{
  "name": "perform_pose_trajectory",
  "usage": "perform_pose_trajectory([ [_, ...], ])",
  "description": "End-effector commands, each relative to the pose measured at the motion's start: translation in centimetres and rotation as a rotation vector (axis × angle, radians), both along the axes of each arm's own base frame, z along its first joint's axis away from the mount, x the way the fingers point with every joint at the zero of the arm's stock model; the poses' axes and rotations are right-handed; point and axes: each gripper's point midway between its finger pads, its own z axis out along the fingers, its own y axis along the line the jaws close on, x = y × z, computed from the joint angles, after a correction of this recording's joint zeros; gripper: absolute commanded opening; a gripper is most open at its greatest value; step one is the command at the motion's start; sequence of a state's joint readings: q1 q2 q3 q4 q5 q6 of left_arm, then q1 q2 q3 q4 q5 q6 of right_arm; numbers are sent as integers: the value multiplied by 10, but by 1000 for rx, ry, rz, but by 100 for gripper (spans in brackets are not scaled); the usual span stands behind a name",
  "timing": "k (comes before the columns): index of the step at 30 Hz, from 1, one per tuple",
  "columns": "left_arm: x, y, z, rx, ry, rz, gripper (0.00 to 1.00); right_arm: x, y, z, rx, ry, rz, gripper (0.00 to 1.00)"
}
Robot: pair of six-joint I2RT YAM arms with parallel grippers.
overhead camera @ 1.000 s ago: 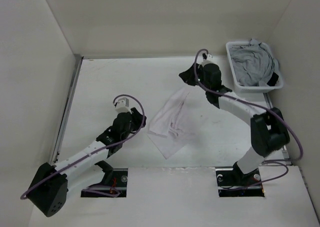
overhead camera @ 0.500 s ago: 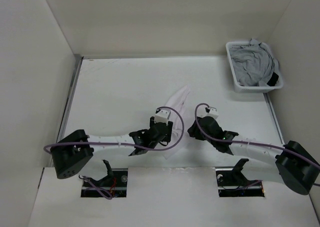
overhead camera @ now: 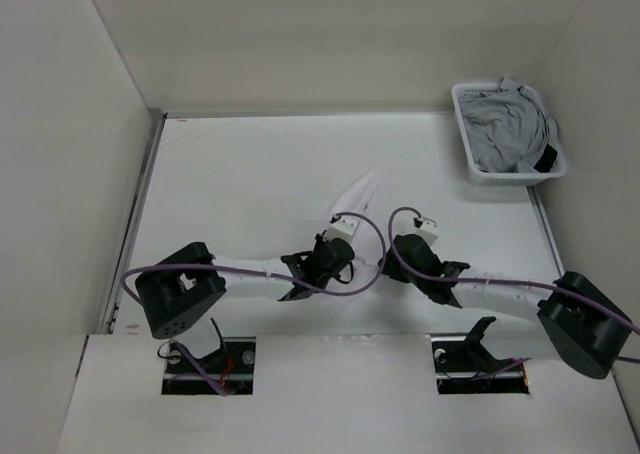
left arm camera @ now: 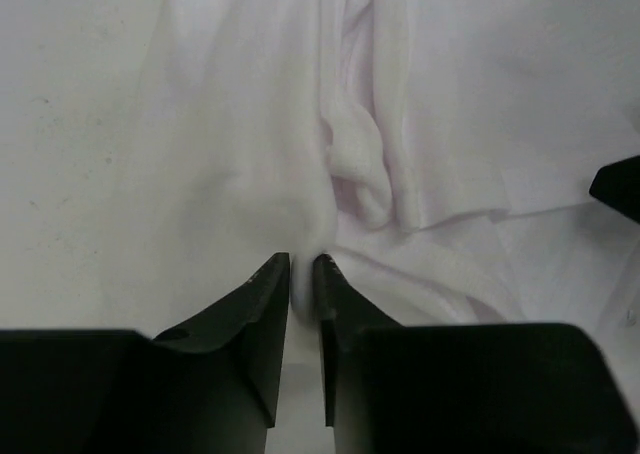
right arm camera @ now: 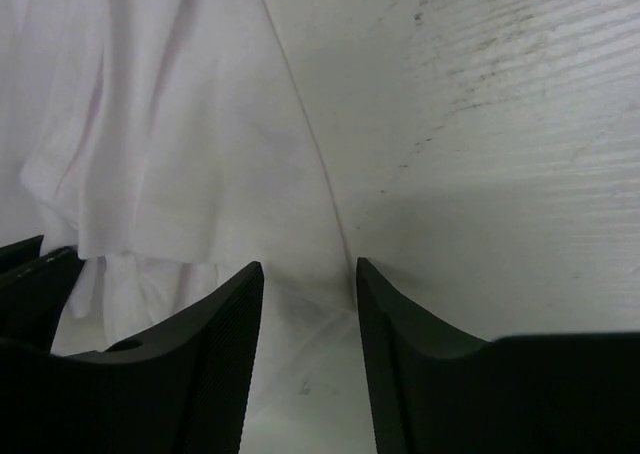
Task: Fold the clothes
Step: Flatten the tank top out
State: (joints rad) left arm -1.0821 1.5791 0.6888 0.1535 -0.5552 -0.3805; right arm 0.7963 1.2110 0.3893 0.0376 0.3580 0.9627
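The left arm reaches low across the near part of the table (overhead camera: 240, 174), and the left gripper (left arm camera: 297, 264) sits at the near left side of the white garment (overhead camera: 358, 196). In the left wrist view its jaws are drawn almost together, with only a thin slit between them. The thin fabric puckers right at their tips and its wrinkles run in toward that spot, so the gripper is pinching a small fold of the cloth.

The garment lies crumpled on the table between the two grippers. A narrow tongue of it stretches away from them toward the far side, and its near part is hidden under the two wrists in the top view.

Just to the right, the right gripper (right arm camera: 305, 274) is down at the garment's near right edge with its jaws spread apart and the garment's edge between them, not yet gripped. A thin hem of the fabric runs toward the gap between the fingers; most of the cloth lies left of it and bare, scuffed table to the right.

Well apart, in the far right corner, a white basket (overhead camera: 465, 134) holds a grey garment (overhead camera: 505, 134).
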Motion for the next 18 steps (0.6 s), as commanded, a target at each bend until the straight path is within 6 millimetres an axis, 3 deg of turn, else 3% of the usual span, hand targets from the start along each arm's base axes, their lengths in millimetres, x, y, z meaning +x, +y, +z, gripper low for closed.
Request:
perform_pose_trajectory([
  [1, 21, -5, 41, -80, -91, 48, 11, 5, 20, 2, 34, 13, 50, 37],
  [4, 27, 11, 61, -169, -98, 90, 7, 15, 23, 3, 50, -8, 45, 9],
  [11, 58, 88, 89, -483, -47, 274, 6, 76, 3, 40, 59, -140, -31, 4],
  [15, 74, 133, 70, -627, 44, 442, 22, 110, -4, 45, 67, -149, -50, 5],
  [18, 78, 161, 39, -713, 129, 587, 35, 139, -1, 44, 73, -144, -55, 5],
])
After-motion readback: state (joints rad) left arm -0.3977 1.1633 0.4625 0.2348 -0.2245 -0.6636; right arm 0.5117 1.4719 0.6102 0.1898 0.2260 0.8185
